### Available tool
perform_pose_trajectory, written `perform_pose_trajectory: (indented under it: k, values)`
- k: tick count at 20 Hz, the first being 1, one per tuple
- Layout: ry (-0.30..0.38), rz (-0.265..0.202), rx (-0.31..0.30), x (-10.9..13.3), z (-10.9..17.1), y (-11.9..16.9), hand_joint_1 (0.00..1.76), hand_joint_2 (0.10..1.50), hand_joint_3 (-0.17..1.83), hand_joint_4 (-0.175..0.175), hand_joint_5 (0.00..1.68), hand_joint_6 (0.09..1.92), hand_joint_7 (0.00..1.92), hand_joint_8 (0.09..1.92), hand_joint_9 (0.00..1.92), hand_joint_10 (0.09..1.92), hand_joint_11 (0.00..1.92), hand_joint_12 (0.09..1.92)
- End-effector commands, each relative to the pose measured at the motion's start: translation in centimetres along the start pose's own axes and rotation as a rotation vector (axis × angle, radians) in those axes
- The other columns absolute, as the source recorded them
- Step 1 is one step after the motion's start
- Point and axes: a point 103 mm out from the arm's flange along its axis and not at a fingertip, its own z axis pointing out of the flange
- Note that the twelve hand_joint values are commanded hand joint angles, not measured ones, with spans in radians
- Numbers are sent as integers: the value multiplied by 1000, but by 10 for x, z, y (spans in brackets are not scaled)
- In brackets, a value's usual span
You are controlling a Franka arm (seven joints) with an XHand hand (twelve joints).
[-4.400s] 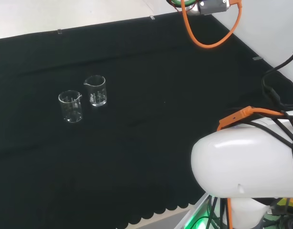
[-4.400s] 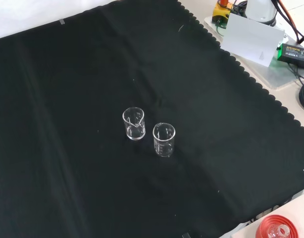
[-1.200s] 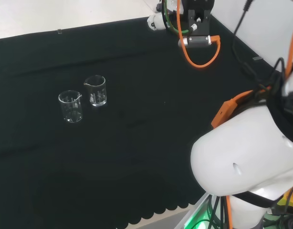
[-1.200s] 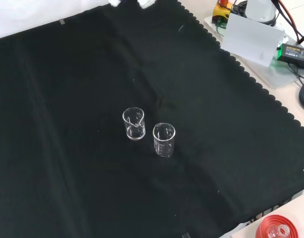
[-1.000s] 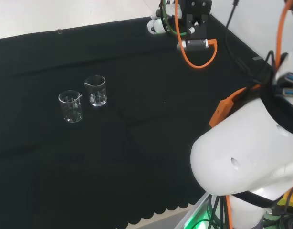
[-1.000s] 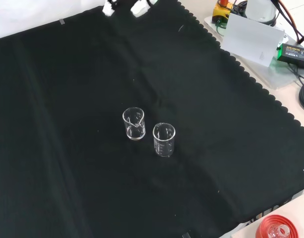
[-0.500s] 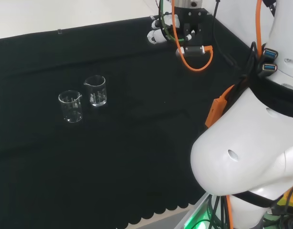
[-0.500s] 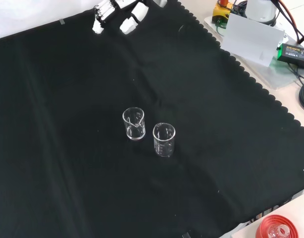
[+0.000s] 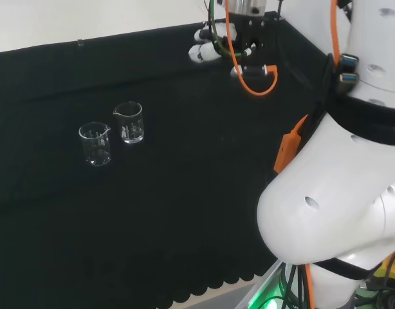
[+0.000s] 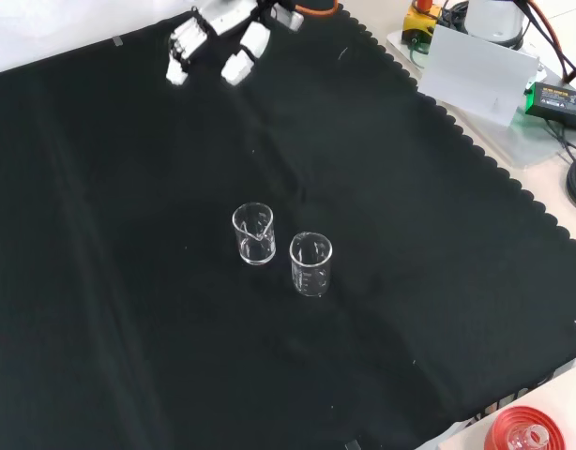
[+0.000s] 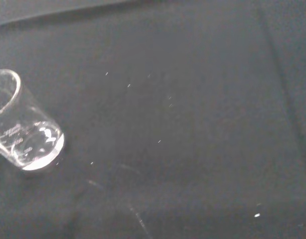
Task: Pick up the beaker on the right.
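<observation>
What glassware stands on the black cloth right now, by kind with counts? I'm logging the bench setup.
Clear glass beakers: 2, one and another beside it, both upright and empty.
Total on the cloth: 2.
The hand hovers apart from both, fingers relaxed.

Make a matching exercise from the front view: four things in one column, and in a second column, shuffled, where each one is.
Things:
1. robot hand
2. left beaker
3. right beaker
4. red ring

Places:
A. on the bench at the view's bottom right corner, off the cloth
B. mid-cloth, the nearer of the two glass pieces
C. above the cloth's far edge, at the view's top
D. mid-cloth, the farther of the two glass pieces

Pairs: 1-C, 2-D, 3-B, 4-A
</observation>
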Motion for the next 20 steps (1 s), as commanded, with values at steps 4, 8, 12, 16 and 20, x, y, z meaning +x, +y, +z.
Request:
perform_pose_trajectory:
  k: [4, 8, 12, 16, 20]
  values:
    - [162, -127, 54, 4, 59, 47, 374, 1105, 158, -45, 261, 87, 137, 590, 178, 718, 0, 993]
    - [237, -135, 75, 6, 74, 57, 421, 1068, 151, -51, 276, 87, 158, 609, 201, 721, 0, 1012]
    - [263, -148, 91, 9, 87, 64, 466, 1045, 150, -59, 290, 87, 174, 628, 217, 724, 0, 1032]
    - [287, -176, 92, 12, 99, 71, 481, 1032, 161, -65, 304, 87, 205, 664, 238, 727, 0, 1076]
    - [318, -234, 81, 14, 110, 73, 549, 986, 158, -71, 323, 87, 215, 686, 262, 732, 0, 1106]
